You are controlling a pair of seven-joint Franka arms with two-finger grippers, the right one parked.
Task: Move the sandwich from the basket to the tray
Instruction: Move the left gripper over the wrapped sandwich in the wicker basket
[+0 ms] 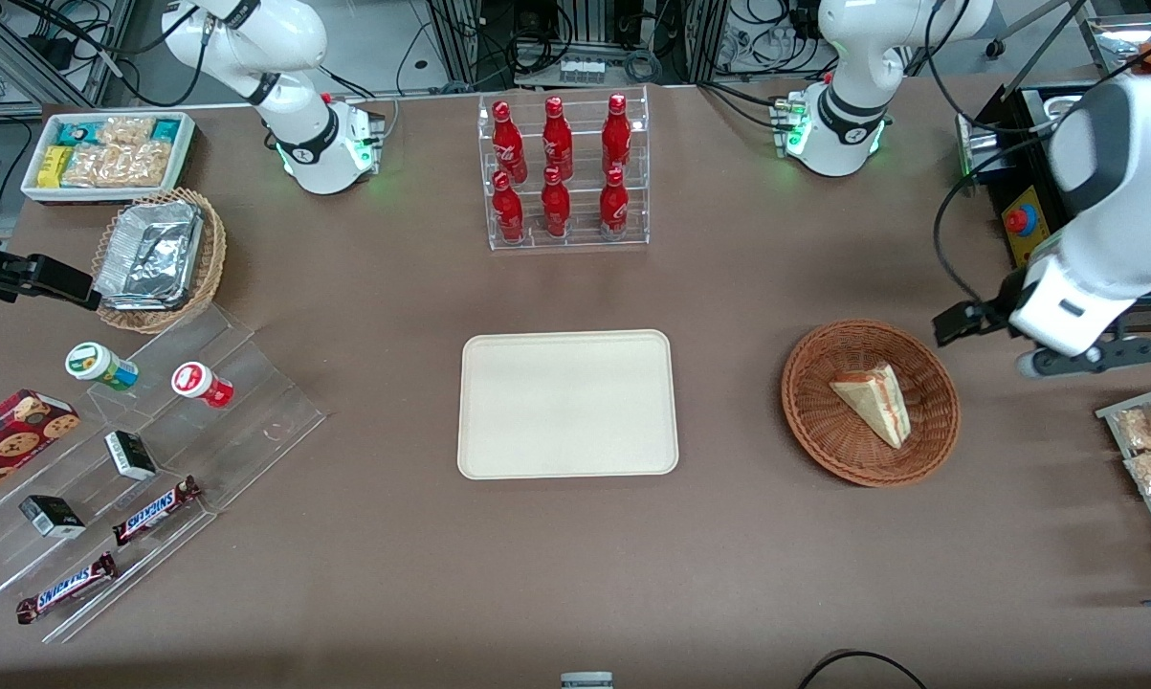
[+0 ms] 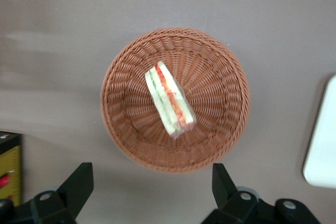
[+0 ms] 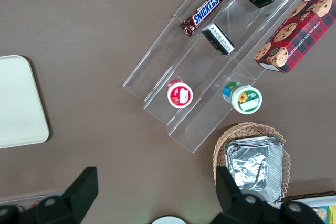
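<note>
**Inspector:** As viewed from the wrist camera, found the gripper [image 2: 150, 167] poised above the middle of the basket [image 2: 126, 145], fingers [image 2: 79, 182] spread wide, holding nothing.

**Clerk:** Position of the sandwich [image 2: 169, 100]?

**Inspector:** In the basket, about the middle of the weave, untouched. Lying as a wedge with the red, orange and green filling edge in plain sight. Possibly wrapped in clear film; cannot confirm.

**Clerk:** Handling assessment?

**Inspector:** Judged light, soft and easily crushed. Bread likely to dent under a hard squeeze, and layers likely to slide if pinched along the filling edge. If filmed, likely slippery as well. Recommend closing across the two bread faces at the thick part of the wedge, never at the thin tip. Recommend gentle closure only, then a straight lift clear of the woven rim. Advise turning the wrist to square the fingers with the wedge's long line before descending.

**Clerk:** Destination?

**Inspector:** Noted the tray [image 1: 479, 459] lying flat, toward the parked arm's end from the basket, with bare table between the two. About as near to the front camera as the basket. Nothing on it.

**Clerk:** Anything farther off?

**Inspector:** Recorded a clear rack of red bottles [image 1: 556, 172], farther from the front camera than the tray. Judged outside a direct path from basket to tray.
</note>
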